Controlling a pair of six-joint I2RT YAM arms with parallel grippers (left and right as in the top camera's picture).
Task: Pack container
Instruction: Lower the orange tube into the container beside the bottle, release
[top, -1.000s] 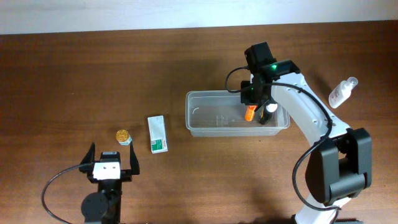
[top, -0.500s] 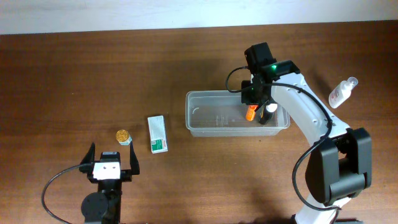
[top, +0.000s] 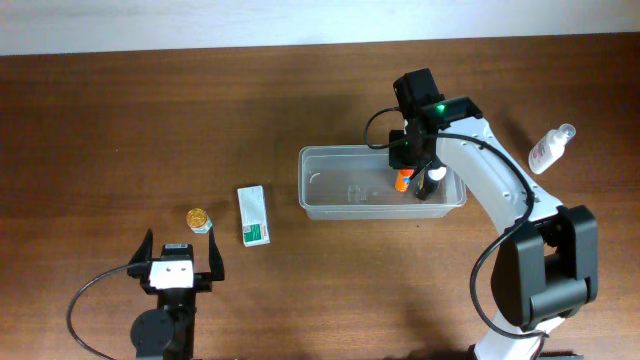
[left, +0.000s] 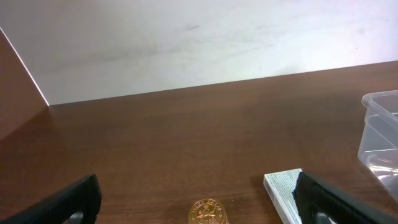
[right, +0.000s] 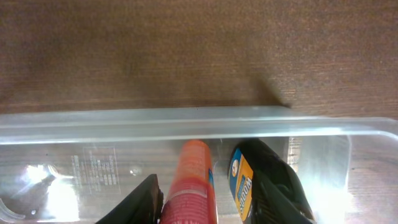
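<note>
Your right claw (top: 412, 183) is down inside the container (top: 335, 200), at its right-hand end, with an orange bottle (right: 194, 177) directly between its fingers. One finger (right: 142, 200) lies right against the bottle and the other is clear of it, by the dark bottle. The claw is not pinching the bottle. Your left claw (left: 196, 190) is spread wide and holds nothing, well apart from the container.

The main risk is lifting too soon. If the bottle catches on a pad, it will come back out with the claw. A dark labelled bottle (right: 252, 180) lies just beside the orange one on the claw's right, so widening could shove it or snag on it. The container's wall runs close ahead of the claw. The tub looks light, so a slanted exit would likely drag or tip it. I would go straight up.

A white spray bottle (top: 551, 147) lies on the bench (top: 120, 120) off to the right claw's right, outside the container, with nothing between. Just ahead of the left claw is a gold-topped jar (left: 207, 213). A box (left: 283, 194) lies to the jar's right, with the container beyond it. The right arm hangs over the container's right end, so only the left end is free to reach.
</note>
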